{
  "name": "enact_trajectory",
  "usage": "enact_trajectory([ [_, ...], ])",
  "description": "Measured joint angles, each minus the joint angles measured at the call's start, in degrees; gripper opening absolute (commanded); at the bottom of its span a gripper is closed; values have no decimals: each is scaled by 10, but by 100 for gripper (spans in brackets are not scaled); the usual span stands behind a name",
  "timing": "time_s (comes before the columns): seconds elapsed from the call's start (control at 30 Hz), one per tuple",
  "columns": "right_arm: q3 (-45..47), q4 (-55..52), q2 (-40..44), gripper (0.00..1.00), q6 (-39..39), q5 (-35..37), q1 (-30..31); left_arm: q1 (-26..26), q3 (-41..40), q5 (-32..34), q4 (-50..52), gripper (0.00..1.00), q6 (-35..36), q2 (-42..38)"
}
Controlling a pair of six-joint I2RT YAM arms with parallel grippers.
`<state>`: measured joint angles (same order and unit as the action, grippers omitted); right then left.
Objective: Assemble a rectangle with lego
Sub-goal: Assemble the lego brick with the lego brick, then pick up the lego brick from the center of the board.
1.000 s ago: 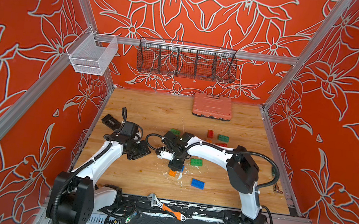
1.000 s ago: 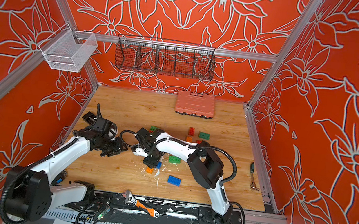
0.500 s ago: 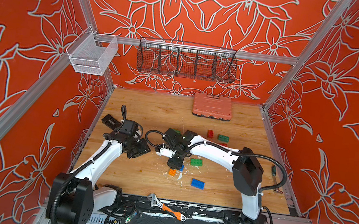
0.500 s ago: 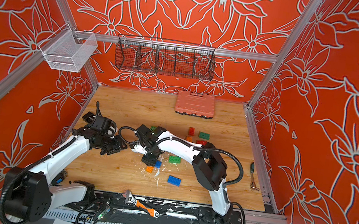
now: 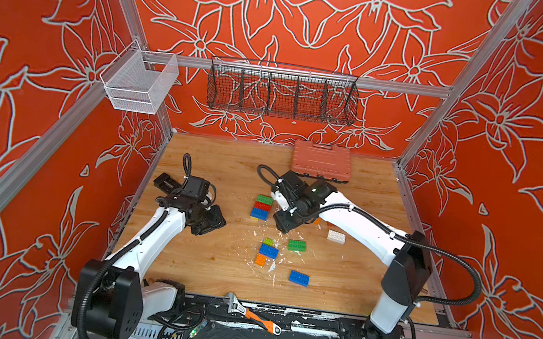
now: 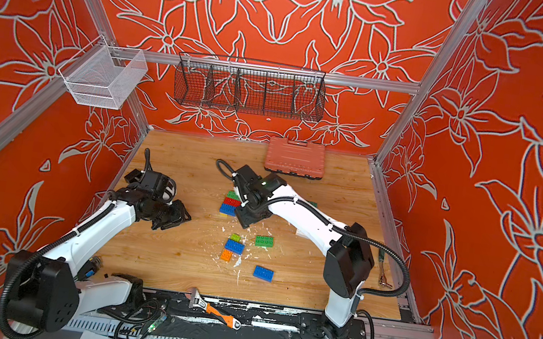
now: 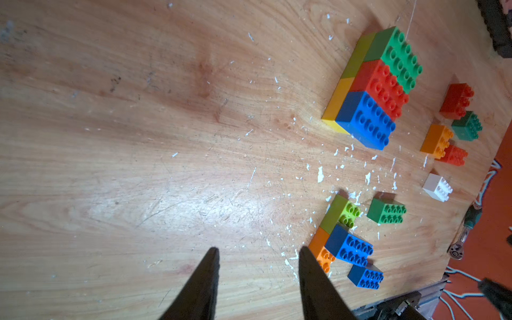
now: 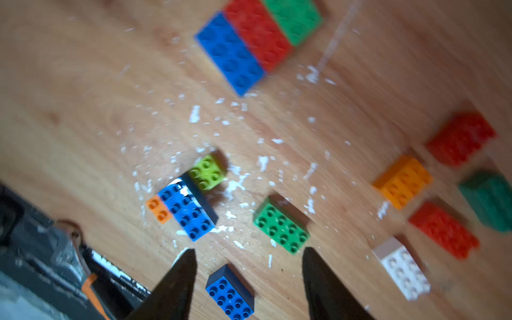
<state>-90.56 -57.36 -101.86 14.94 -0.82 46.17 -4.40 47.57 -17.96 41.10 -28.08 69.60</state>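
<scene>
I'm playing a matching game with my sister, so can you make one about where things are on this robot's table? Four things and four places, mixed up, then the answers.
Things:
1. lone blue brick
2. wrench
3. pink tool case
4. green, red and blue block

Places:
A. on the black rail at the front
B. beside the right gripper
C. far end, by the back wall
D. on the wooden table, the brick nearest the front

Pairs: 1-D, 2-A, 3-C, 4-B.
</scene>
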Motion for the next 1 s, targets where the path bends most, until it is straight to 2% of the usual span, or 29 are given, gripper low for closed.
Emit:
enact_trajectory([
  [0.1, 53, 9, 6, 76, 84, 15, -19, -23, 0, 13, 0, 44, 0, 6],
  [0.2, 90, 15, -1, 80, 146, 14, -20, -67, 0, 32, 0, 41, -1, 7],
  [0.37, 125, 42, -8, 81, 216, 10, -18, -123, -19, 33, -19, 28, -7, 14],
  [0.67, 146, 75, -28, 82, 251, 5, -18, -201, -45, 2, -72, 27, -21, 80],
  [1.0, 168, 94, -47, 79, 259, 4, -18, -242, -46, -4, -114, 26, -42, 110],
])
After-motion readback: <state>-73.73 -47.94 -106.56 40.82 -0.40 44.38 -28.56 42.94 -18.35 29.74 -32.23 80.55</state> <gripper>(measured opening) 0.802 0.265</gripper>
